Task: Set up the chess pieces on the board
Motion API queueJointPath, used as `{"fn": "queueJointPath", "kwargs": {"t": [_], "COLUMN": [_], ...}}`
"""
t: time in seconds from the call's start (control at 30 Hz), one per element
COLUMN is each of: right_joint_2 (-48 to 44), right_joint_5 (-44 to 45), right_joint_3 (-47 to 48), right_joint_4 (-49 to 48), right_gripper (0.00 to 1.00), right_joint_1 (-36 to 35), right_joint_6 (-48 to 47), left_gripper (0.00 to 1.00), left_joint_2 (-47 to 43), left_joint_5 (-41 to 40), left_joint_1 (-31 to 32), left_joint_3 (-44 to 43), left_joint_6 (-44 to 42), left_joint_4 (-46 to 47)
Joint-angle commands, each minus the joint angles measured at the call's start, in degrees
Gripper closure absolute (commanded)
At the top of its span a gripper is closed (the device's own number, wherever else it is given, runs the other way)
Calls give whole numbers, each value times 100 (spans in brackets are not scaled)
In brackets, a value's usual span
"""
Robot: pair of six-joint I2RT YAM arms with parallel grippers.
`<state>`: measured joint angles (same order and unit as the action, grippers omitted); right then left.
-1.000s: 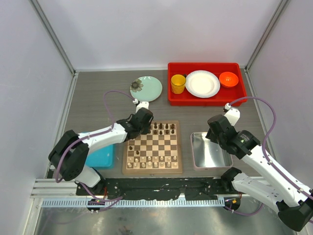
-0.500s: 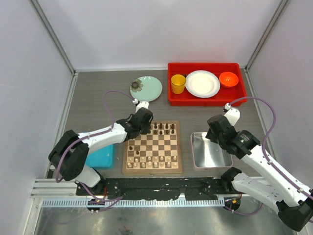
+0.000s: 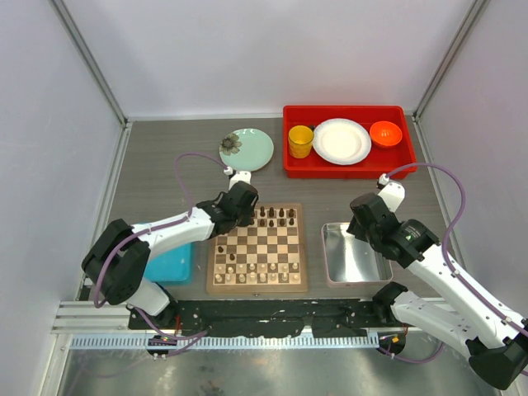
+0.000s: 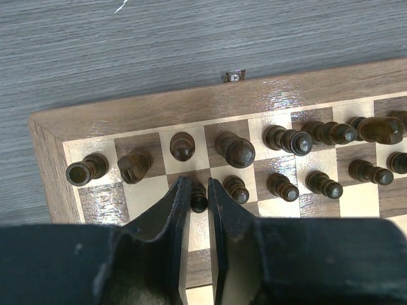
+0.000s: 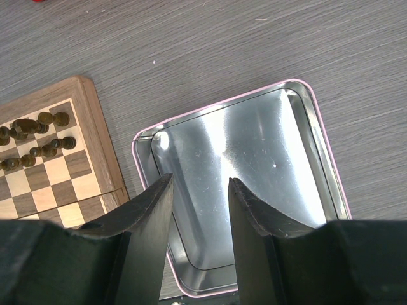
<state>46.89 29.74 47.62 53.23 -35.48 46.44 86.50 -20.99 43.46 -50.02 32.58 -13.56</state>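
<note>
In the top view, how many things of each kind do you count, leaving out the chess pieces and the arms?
Trays: 3 (red tray, blue tray, silver tray)
Plates: 2 (green plate, white plate)
Cup: 1
Bowl: 1
Board: 1
Total: 8
</note>
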Motion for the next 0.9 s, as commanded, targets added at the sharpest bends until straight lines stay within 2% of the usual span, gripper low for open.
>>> {"fn": "queueJointPath", "kwargs": {"t": [0.0,0.5,0.87], "right_joint_2": [4,13,-14], "right_joint_5": [182,182,182], "right_joint_3": [90,90,81], "right_joint_4": [-6,-6,-6], "right_gripper": [54,55,55], "right_joint_1": [24,24,15], "right_joint_6": [-38,-38,-38], "left_gripper": [80,72,63], "left_joint_2": [-63,-142,-730], "left_joint_5": [-36,-107,-274], "left_joint_1": [-22,-31,-22], "left_joint_3": [1,10,-122], "left_joint_6": [47,29,56], "left_joint_4": [117,73,-427]}}
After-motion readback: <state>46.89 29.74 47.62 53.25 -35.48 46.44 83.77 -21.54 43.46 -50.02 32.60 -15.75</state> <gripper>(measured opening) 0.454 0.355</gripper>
